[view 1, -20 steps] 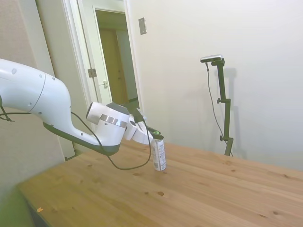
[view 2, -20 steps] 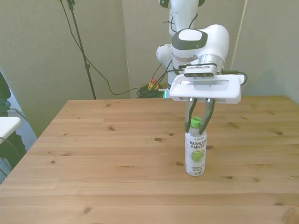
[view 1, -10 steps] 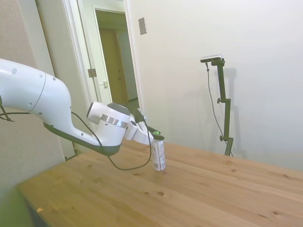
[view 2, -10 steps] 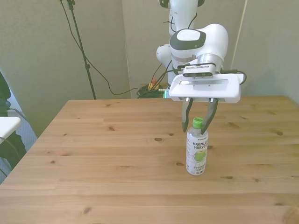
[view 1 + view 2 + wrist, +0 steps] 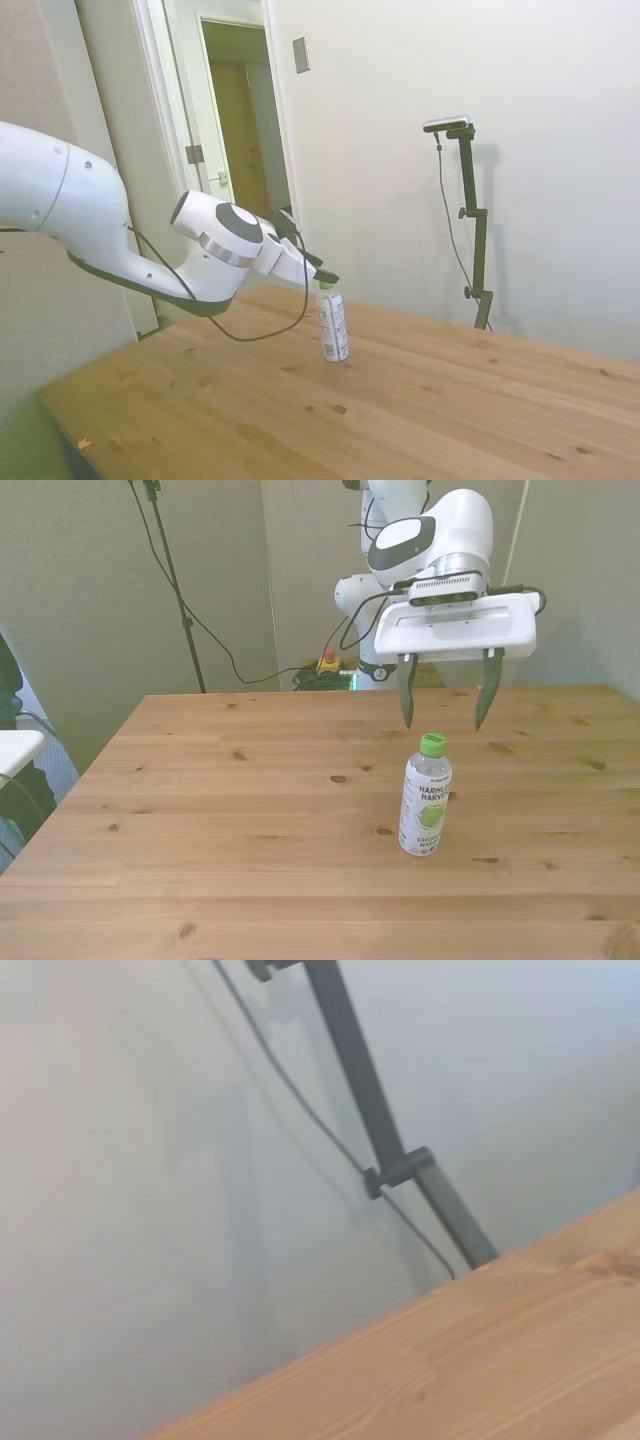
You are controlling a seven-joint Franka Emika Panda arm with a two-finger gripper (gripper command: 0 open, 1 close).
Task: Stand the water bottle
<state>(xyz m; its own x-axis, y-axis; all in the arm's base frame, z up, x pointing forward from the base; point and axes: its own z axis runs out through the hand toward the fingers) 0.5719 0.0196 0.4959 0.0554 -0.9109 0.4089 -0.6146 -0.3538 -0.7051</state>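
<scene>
The water bottle (image 5: 425, 796) stands upright on the wooden table (image 5: 250, 820), a small clear bottle with a green cap and a white printed label. It also shows in the side view as the water bottle (image 5: 333, 325), free of the arm. My gripper (image 5: 442, 720) hangs open just above and behind the cap, its two dark fingers spread wide and touching nothing. In the side view the gripper (image 5: 325, 277) sits a little above the cap. The wrist view shows only table edge, wall and a dark stand with its cable, with the bottle out of it.
The table (image 5: 420, 400) stretches wide around the bottle. A doorway (image 5: 235, 130) and wall stand behind the arm in the side view. Cables and a thin stand (image 5: 175, 580) sit behind the table in the front view.
The fingers opened from around the bottle's cap and the gripper rose up and back. The bottle stayed upright on the table.
</scene>
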